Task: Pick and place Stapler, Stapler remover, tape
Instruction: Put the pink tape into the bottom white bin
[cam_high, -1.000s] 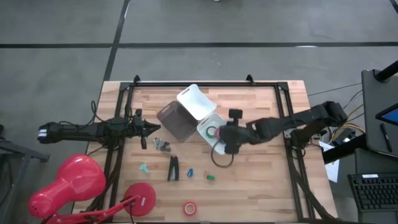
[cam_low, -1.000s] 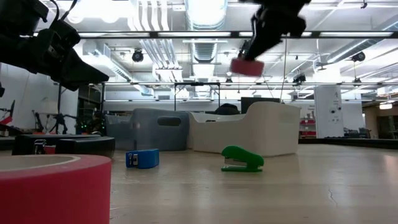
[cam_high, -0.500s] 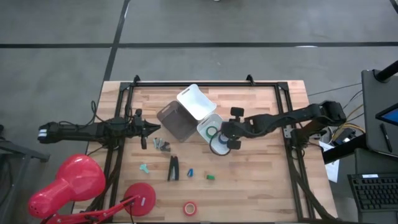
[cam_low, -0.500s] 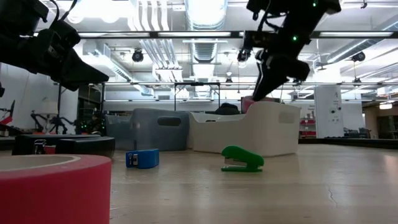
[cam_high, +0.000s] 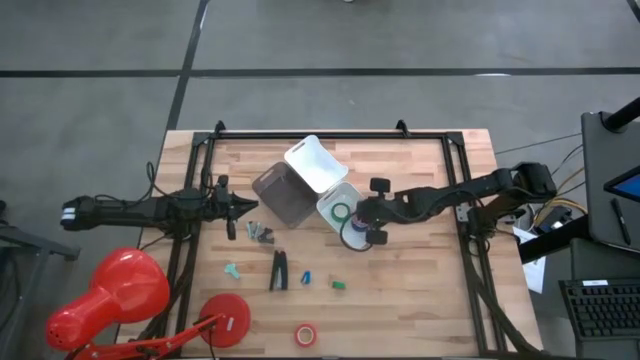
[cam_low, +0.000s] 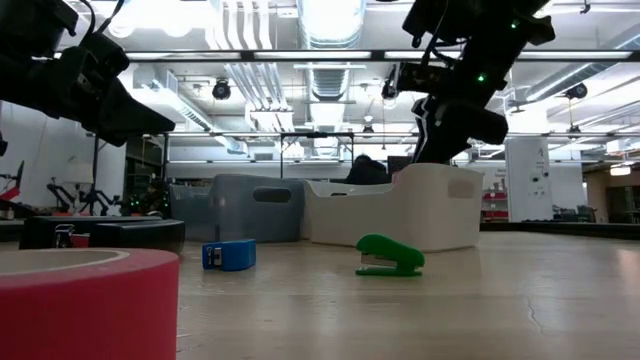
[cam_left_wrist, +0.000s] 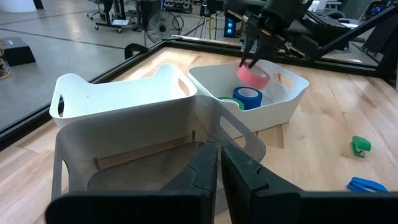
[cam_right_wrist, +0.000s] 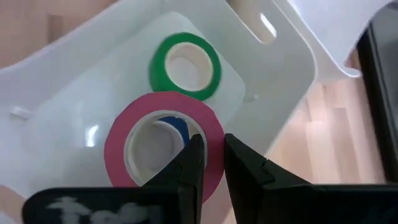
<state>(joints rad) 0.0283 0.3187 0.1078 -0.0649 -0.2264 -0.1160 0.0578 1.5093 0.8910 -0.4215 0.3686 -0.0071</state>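
- The right arm stretches in from the table's (cam_high: 420, 270) right edge; its right gripper (cam_left_wrist: 252, 57) dips into the glossy white bin (cam_left_wrist: 286, 102), fingers pinched on the pink tape (cam_right_wrist: 163, 148) ring's wall.
- The left gripper (cam_left_wrist: 219, 163) hovers near the left edge, fingers nearly closed, holding nothing.
- A slim black stapler (cam_high: 279, 270) lies toward the front edge.
- Green tape (cam_right_wrist: 185, 66) lies flat in the bin.

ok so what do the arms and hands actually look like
Both arms are dark, slim and jointed. The left arm has a white band near its base; the right arm shows small green lights in the low view. Each hand, left hand and right hand, has two flat black fingers.
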